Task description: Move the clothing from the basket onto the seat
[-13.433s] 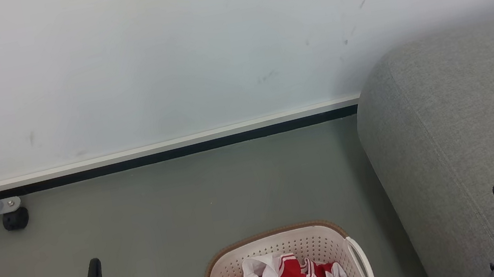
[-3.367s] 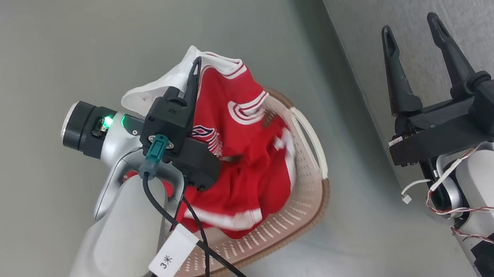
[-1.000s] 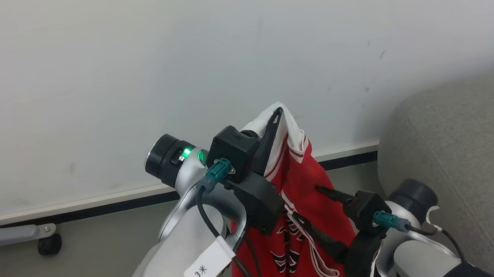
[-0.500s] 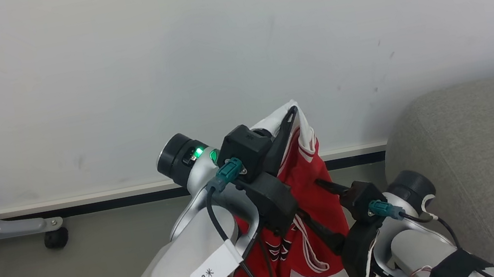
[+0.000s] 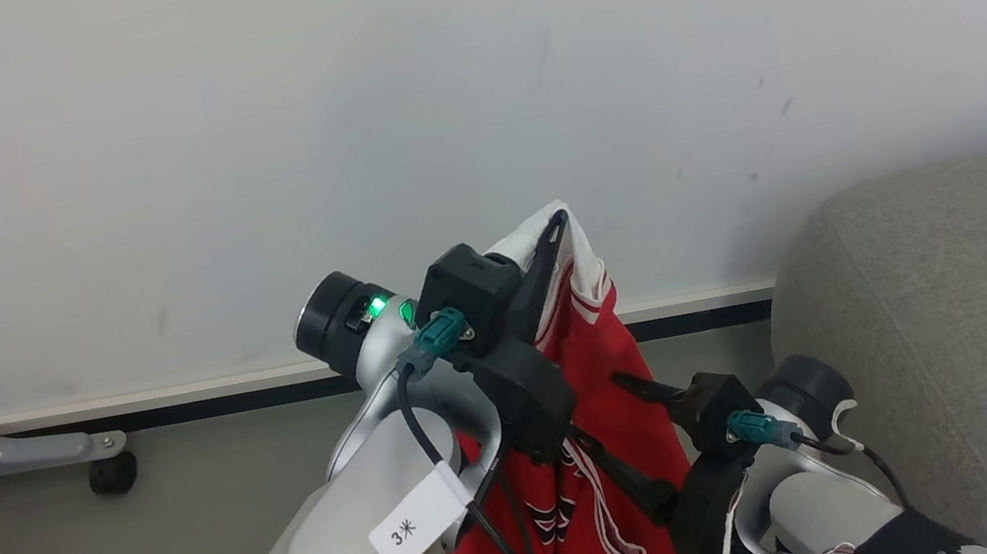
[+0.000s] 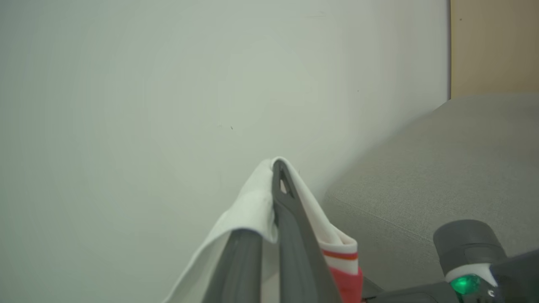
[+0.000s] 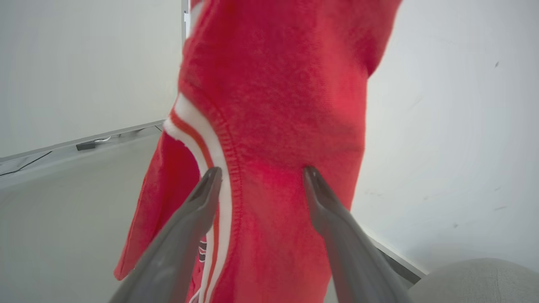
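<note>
My left hand is pinched shut on the white top edge of the clothing, and I hold it up high in front of the wall. The red cloth hangs straight down from that hand, with white stripes and dark letters lower down. Just to the right of my left hand, and lower, is my right hand. Its two fingers are spread wide apart. The red cloth sits between them or just behind them, and I cannot tell if they touch it. They are not squeezing anything. Further to the right of both hands is the seat, big and grey. Nothing red lies on the part of it I can see. So I think this piece is about halfway there. It is lifted up, but it is not on the seat yet. I need to carry it over to the right and let it go there. I cannot tell whether more clothing waits in the basket down below my hands.
</note>
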You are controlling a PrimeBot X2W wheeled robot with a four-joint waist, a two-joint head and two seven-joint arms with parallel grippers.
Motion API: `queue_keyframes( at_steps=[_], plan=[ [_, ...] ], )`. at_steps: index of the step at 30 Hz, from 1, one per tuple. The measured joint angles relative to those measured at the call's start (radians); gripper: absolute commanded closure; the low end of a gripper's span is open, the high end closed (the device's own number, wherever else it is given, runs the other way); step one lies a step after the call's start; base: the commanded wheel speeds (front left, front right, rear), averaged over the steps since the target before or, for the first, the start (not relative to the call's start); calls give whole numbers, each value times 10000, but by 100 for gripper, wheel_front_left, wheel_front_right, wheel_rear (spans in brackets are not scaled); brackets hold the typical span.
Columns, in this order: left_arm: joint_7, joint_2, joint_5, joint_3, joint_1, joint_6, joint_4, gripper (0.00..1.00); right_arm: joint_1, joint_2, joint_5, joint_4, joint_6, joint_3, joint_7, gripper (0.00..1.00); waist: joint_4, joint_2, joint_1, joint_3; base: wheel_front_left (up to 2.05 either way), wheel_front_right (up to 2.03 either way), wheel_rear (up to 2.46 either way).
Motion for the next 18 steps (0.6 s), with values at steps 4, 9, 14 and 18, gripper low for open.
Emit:
queue_keyframes(
  at_steps=[4, 9, 14, 18],
  plan=[
    [0, 226, -17, 176, 28, 157, 56, 100, 257, 8, 245, -138, 0, -176, 0, 0, -139, 1, 0, 8, 0, 0, 0],
    [0, 587, -102, 343, 294, 334, 211, 100, 869, 2, 393, -215, -132, -725, 2, 0, -403, 0, 0, 14, 0, 0, 0],
    [-12, 721, -257, 472, 501, 495, 261, 100, 1687, -309, 616, -709, -579, -1294, 2, 0, -700, 0, 0, 24, 0, 0, 0],
    [-13, 759, -267, 548, 660, 594, 295, 100, 2398, -840, 823, -1187, -1030, -1870, 2, 0, -914, 1, -1, 34, 0, 0, 0]
  ],
)
